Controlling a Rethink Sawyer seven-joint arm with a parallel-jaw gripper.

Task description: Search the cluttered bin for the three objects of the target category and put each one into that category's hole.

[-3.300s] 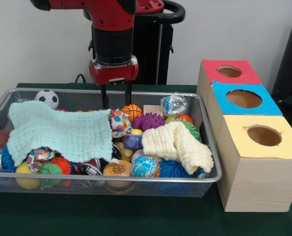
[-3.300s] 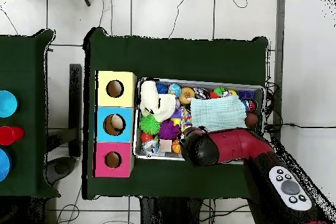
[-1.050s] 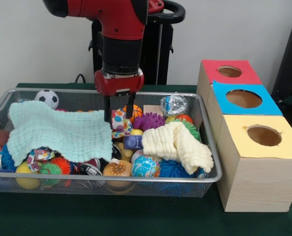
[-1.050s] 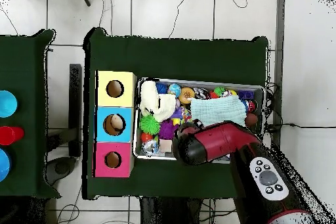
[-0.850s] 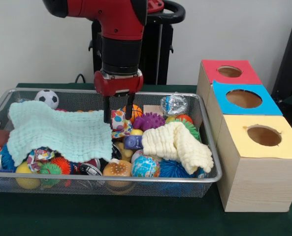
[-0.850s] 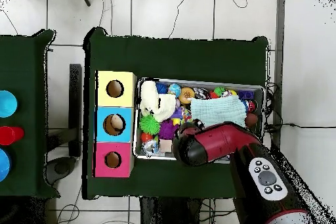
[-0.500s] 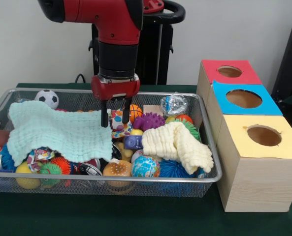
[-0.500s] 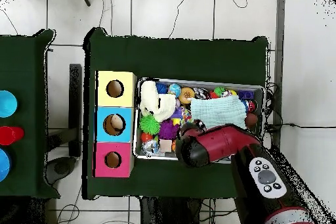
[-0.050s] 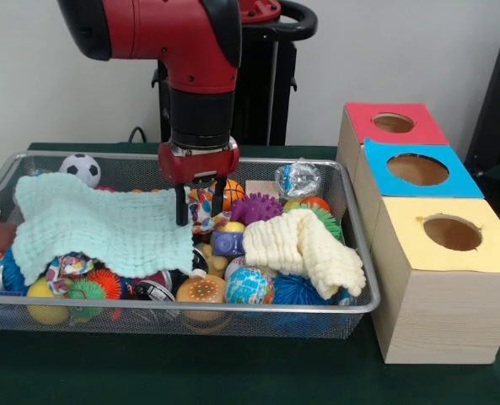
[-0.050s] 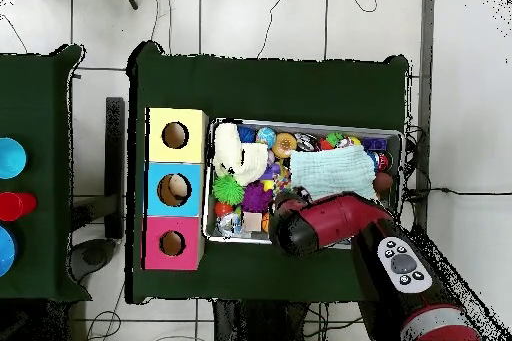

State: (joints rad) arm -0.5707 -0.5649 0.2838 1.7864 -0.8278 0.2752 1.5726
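Wire bin (image 9: pixel 355 308) on green table (image 9: pixel 233 371), full of toys. Gripper (image 9: pixel 199 207) hangs low into the bin at its back middle; its two black fingers (image 9: pixel 181 207) stand apart, one on either side of a spotted, crumpled wrapper, at the right edge of a mint cloth (image 9: pixel 98 224). Whether the fingers press the wrapper cannot be told. Around the gripper: basketball (image 9: pixel 232 191) at 2 o'clock, purple spiky ball (image 9: pixel 256 207) at 3 o'clock, small blue toy (image 9: pixel 228 243) at 5 o'clock. Cream cloth (image 9: pixel 304 245) lies farther right; soccer ball (image 9: pixel 81 169) at the bin's back left corner; burger toy (image 9: pixel 201 290) and globe ball (image 9: pixel 250 285) along the front wall. Three wooden boxes stand right of the bin, each with a round hole: red (image 9: pixel 393 123), blue (image 9: pixel 418 169), yellow (image 9: pixel 452 232). Overhead, the arm (image 10: pixel 330 222) covers the gripper.
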